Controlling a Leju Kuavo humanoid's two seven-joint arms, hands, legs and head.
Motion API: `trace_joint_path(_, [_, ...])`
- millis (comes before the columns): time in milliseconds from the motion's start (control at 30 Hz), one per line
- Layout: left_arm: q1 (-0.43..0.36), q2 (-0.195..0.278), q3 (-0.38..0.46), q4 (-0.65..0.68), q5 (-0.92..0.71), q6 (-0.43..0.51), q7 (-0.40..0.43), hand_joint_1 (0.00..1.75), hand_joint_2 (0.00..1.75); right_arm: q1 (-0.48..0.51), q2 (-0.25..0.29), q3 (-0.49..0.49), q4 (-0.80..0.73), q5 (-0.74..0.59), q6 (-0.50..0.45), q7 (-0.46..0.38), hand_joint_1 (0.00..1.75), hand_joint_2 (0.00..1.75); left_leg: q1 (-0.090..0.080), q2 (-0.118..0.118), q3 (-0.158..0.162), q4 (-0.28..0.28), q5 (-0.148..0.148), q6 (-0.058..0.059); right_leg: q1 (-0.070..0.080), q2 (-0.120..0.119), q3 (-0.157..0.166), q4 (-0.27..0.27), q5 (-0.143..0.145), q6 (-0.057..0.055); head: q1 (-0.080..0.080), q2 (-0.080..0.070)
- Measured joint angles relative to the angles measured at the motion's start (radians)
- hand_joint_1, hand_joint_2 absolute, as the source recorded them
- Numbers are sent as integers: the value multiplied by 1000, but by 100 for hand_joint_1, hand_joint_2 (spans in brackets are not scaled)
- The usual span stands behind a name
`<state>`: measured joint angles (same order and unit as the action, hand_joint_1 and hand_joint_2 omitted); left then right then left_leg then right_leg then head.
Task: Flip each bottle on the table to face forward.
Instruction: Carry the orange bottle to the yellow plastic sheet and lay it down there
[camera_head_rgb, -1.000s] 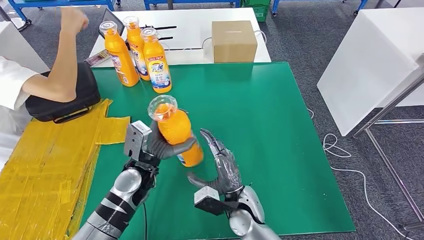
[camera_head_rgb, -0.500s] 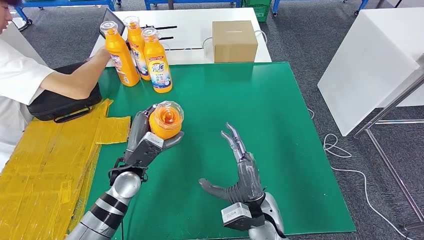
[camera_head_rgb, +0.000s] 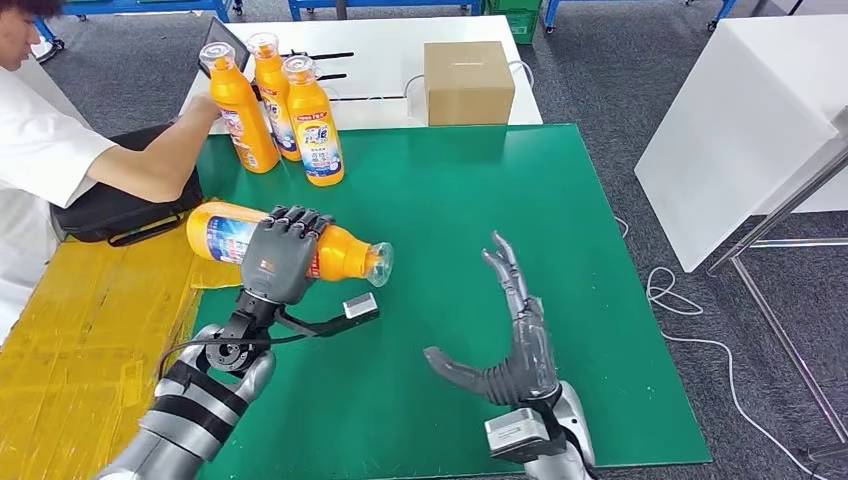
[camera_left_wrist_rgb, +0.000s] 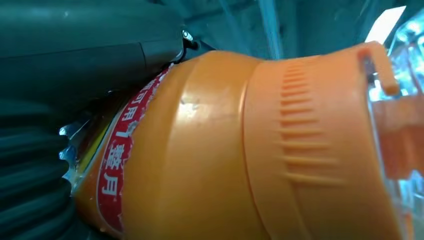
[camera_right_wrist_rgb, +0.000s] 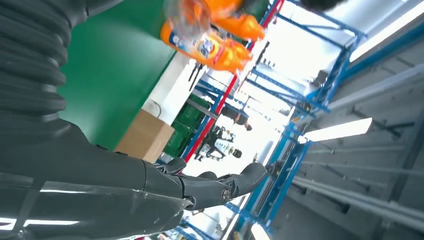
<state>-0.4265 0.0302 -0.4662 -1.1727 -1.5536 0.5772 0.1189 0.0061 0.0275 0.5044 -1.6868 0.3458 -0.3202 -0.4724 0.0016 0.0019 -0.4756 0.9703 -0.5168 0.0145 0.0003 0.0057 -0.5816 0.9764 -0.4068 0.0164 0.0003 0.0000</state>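
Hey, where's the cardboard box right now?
In the head view the cardboard box sits on the white table just beyond the green mat's far edge, right of the three standing bottles.

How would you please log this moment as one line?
left hand: holds orange plastic bottle sideways | right hand: open, empty | three bottles upright behind

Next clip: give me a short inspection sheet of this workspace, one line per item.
Surface: green mat; yellow sheet beside it.
Job's things: held bottle lying sideways; three upright bottles at the far corner.
Clutter: cardboard box, black bag.
Hands: left hand grips the held bottle; right hand open, fingers spread.
Cables: white cable on the floor.
Surroundings: person's arm by the upright bottles; white table.
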Motion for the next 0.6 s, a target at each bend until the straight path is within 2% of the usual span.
trace_joint_path(100, [-78, 55, -35, 124, -13, -61, 98, 175, 175, 12, -4, -43, -34, -14, 12, -7, 0, 175, 0, 0, 0, 0, 0, 0, 0, 0, 0, 0, 0, 0, 0, 0])
trace_joint_path(167, [-129, 87, -59, 225, -14, -102, 118, 175, 175, 17, -5, -66, -52, -15, 16, -11, 0, 175, 0, 1, 1, 0, 1, -1, 0, 1, 0, 1, 0, 0, 0, 0])
trace_joint_path(333, [-214, 148, -72, 457, -13, -156, 115, 175, 175, 21, -6, -96, -68, -13, 21, -12, 0, 175, 1, 2, 0, 0, 1, -1, 2, 2, 0, 2, 0, 0, 0, 0])
trace_joint_path(600, [-251, 213, -65, 669, 10, -230, 96, 175, 175, 23, -9, -129, -69, -47, 32, -12, 0, 175, 1, 4, 0, 0, 1, -1, 1, 3, 0, 2, 0, 0, 0, 0])
